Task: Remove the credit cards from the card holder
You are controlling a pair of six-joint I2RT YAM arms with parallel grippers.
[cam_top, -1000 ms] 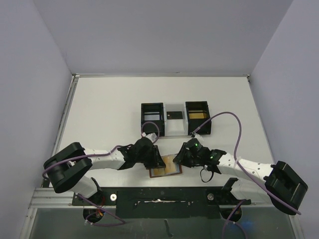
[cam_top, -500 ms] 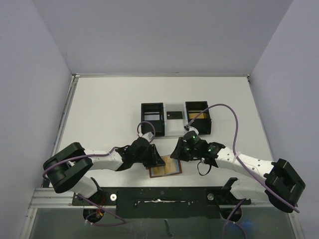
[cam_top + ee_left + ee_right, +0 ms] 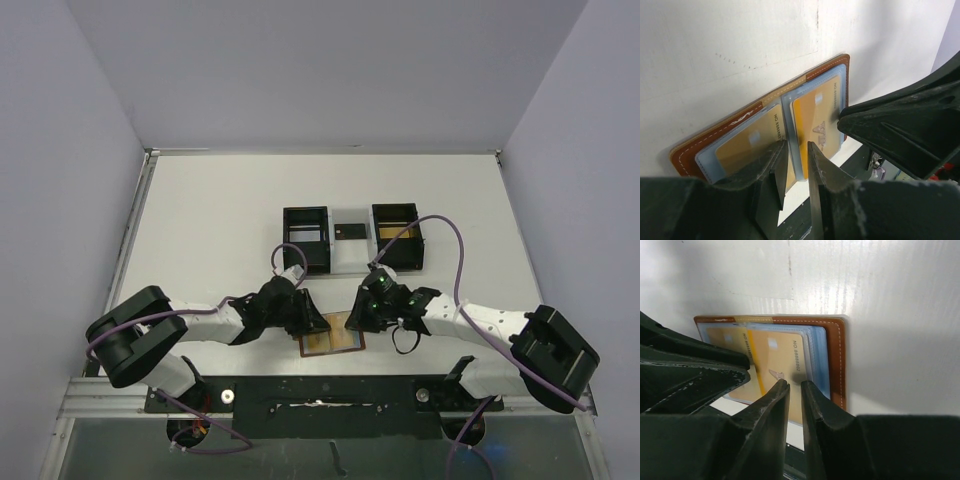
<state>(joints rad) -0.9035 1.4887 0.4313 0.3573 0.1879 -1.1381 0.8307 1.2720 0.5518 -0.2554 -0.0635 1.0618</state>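
The card holder (image 3: 333, 341) would best be pinned flat by the left tool (image 3: 795, 146) while a gold card (image 3: 777, 360) was slid straight out of its pocket by the right tool (image 3: 794, 383). Both tools were nearly closed at the cards' near edges, though a grip could not be confirmed. The holder was laid open near the desk's (image 3: 220, 220) front edge, its brown leather stitched white and its pockets blue-grey.
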